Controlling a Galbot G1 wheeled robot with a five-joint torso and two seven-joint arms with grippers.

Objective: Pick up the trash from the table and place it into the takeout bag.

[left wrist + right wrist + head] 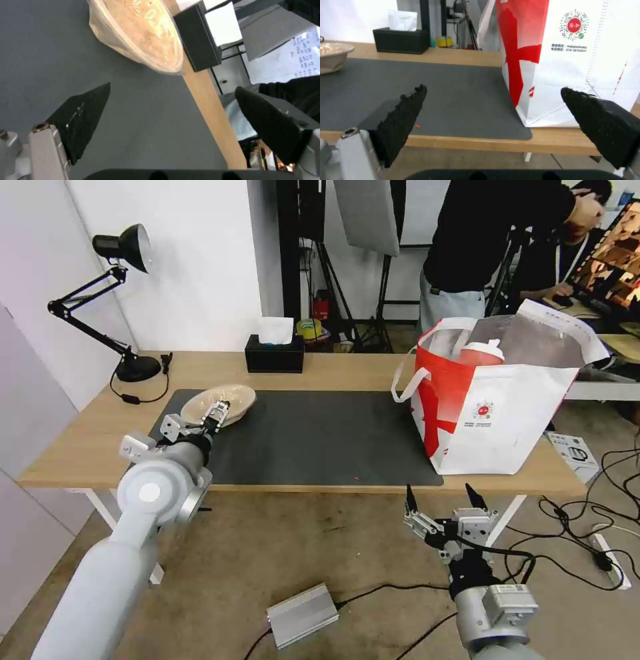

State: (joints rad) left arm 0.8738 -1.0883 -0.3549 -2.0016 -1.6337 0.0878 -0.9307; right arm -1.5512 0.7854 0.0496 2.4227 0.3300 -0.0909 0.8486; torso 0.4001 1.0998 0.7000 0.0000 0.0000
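Left gripper [219, 413], jaws wide and empty, hovers just short of the beige bowl [220, 404]; next: straddle rim, close.

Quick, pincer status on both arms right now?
Left pincer: open, empty, over the grey mat just short of the beige pulp bowl.
Right pincer: open, empty, off the table's front edge.

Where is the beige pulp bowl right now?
In the head view the pulp bowl sits on the dark grey mat's far-left corner, with the open left tool at its near rim.
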